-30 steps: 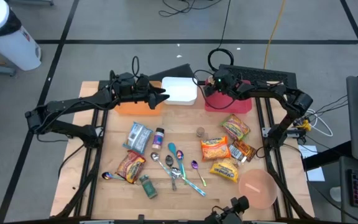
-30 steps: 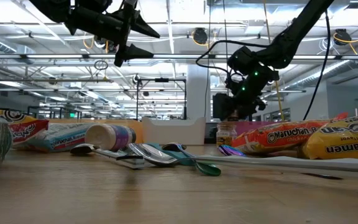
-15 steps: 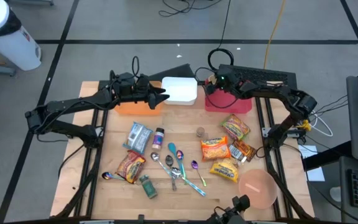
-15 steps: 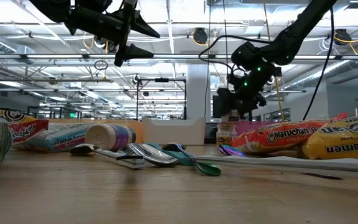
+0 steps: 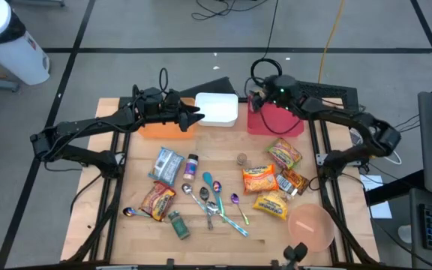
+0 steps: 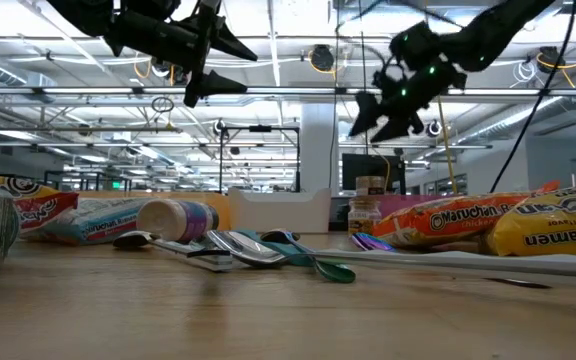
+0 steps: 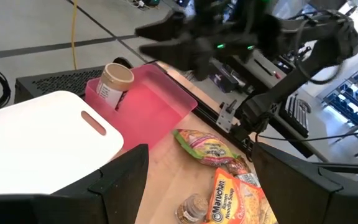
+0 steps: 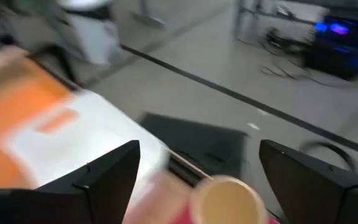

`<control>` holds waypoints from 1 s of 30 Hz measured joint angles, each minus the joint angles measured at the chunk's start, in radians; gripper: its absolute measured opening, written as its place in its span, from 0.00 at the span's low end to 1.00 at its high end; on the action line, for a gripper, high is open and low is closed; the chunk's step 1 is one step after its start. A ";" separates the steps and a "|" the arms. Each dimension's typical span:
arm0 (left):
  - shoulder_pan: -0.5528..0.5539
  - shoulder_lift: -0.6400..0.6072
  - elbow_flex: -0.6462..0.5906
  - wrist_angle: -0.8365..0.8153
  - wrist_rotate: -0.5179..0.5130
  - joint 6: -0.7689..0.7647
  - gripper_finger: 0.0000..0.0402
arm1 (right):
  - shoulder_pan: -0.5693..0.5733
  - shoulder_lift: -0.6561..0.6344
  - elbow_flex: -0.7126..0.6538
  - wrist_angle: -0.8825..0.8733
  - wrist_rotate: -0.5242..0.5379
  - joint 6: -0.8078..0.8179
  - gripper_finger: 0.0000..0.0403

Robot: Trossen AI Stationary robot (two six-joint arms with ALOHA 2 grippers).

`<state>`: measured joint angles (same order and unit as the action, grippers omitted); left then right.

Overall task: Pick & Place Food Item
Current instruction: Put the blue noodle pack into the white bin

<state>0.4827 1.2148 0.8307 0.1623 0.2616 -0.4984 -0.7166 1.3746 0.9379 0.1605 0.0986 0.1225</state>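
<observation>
Fingers of the right gripper (image 5: 255, 96) stand apart and hold nothing; in the low view they show as two dark prongs spread wide, high above the table (image 5: 223, 229). This gripper hangs over the back left corner of the pink bin (image 5: 280, 126), and just under it a small jar with a tan lid (image 7: 113, 83) stands upright inside that bin, in the corner nearest the white bin (image 5: 217, 109). In the right wrist view the tan lid shows between the two dark fingers, below them and not touching.

The left gripper (image 5: 199, 116) has its fingers apart too, with nothing between them. It hovers above the seam between the orange bin (image 5: 158, 130) and the white bin, and in the low view it also stays high over the table.

The three bins stand in one row along the far edge of the table: orange, white, pink. In front of them lie several ramen packets (image 5: 259, 178), a small spice bottle (image 5: 191, 166), a purple-labelled bottle (image 5: 191, 166), a silver snack bag (image 5: 166, 164), some spoons (image 5: 210, 202) and a pink bowl (image 5: 310, 228) near the front right corner.
</observation>
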 joint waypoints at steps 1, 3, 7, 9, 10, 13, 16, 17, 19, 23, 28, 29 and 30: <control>0.000 0.000 0.000 0.000 0.000 -0.002 0.74 | 0.005 -0.020 0.000 0.007 -0.035 0.010 0.80; 0.000 0.000 0.000 0.000 0.001 -0.001 0.74 | 0.016 -0.057 0.000 0.034 -0.101 0.030 0.80; 0.002 -0.008 0.000 -0.006 0.027 0.000 0.74 | 0.041 -0.115 0.000 0.112 -0.202 0.086 0.80; 0.012 -0.031 -0.001 -0.020 0.059 0.003 0.74 | 0.058 -0.133 0.001 0.158 -0.230 0.128 0.80; 0.014 -0.042 0.000 -0.022 0.072 0.005 0.74 | 0.064 -0.139 0.001 0.179 -0.235 0.147 0.80; 0.027 -0.077 0.000 -0.100 0.111 0.010 0.74 | 0.091 -0.147 0.001 0.236 -0.234 0.218 0.80; 0.043 -0.136 0.000 -0.206 0.132 0.038 0.74 | 0.118 -0.147 0.002 0.246 -0.234 0.300 0.80; 0.048 -0.158 0.001 -0.251 0.133 0.048 0.74 | 0.128 -0.146 0.002 0.243 -0.235 0.321 0.80; 0.058 -0.203 -0.001 -0.361 0.132 0.071 0.74 | 0.153 -0.146 -0.003 0.240 -0.244 0.344 0.80; 0.062 -0.277 0.000 -0.500 0.132 0.110 0.74 | 0.208 -0.145 -0.035 0.239 -0.287 0.345 0.80; 0.048 -0.334 0.000 -0.663 0.131 0.132 0.74 | 0.292 -0.146 -0.099 0.259 -0.287 0.370 0.80; 0.044 -0.340 0.000 -0.698 0.131 0.132 0.74 | 0.309 -0.146 -0.114 0.268 -0.285 0.374 0.80; 0.040 -0.344 0.000 -0.728 0.131 0.136 0.74 | 0.324 -0.146 -0.132 0.280 -0.282 0.381 0.80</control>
<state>0.5224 0.8704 0.8303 -0.5656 0.3923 -0.3619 -0.3927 1.2291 0.8058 0.4404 -0.1830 0.5037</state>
